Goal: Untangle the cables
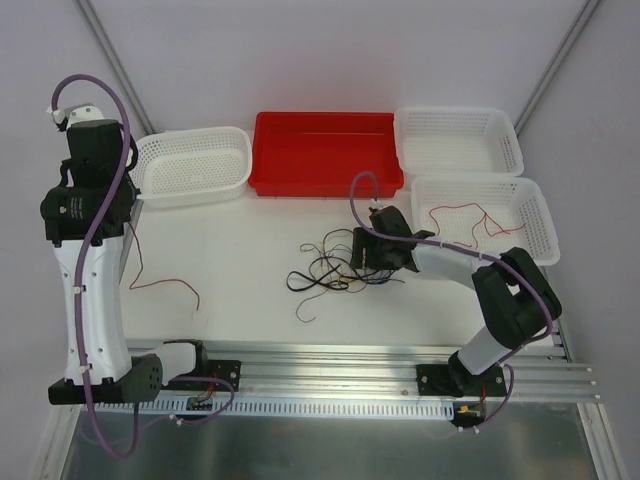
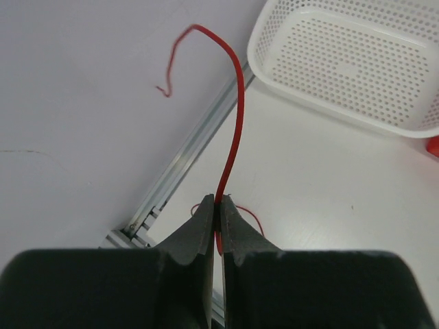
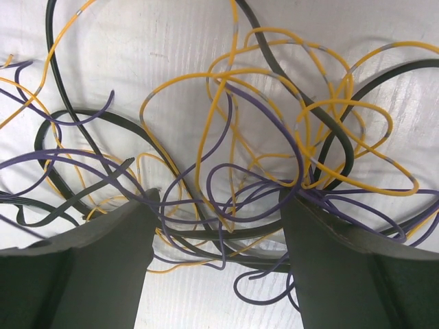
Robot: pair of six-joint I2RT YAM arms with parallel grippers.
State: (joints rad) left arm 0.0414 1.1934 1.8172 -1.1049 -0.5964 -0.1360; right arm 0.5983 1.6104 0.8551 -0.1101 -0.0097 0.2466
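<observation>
A tangle of black, purple and yellow cables (image 1: 335, 270) lies on the table in the middle. My right gripper (image 1: 365, 255) is down on its right side. In the right wrist view it is open (image 3: 219, 202), with purple (image 3: 260, 147), yellow (image 3: 206, 130) and black (image 3: 103, 137) cables lying between and around the fingers. My left gripper (image 1: 128, 205) is raised at the far left and shut on a red cable (image 1: 135, 270) that hangs down to the table. The left wrist view shows the jaws (image 2: 219, 205) pinching this red cable (image 2: 236, 103). Another red cable (image 1: 470, 220) lies in the right front basket.
A white basket (image 1: 195, 165) stands at the back left, also showing in the left wrist view (image 2: 350, 62). A red bin (image 1: 325, 150) is at the back centre. Two white baskets stand on the right, one behind (image 1: 458, 138) and one in front (image 1: 535, 215). An aluminium rail (image 1: 330, 360) runs along the near edge.
</observation>
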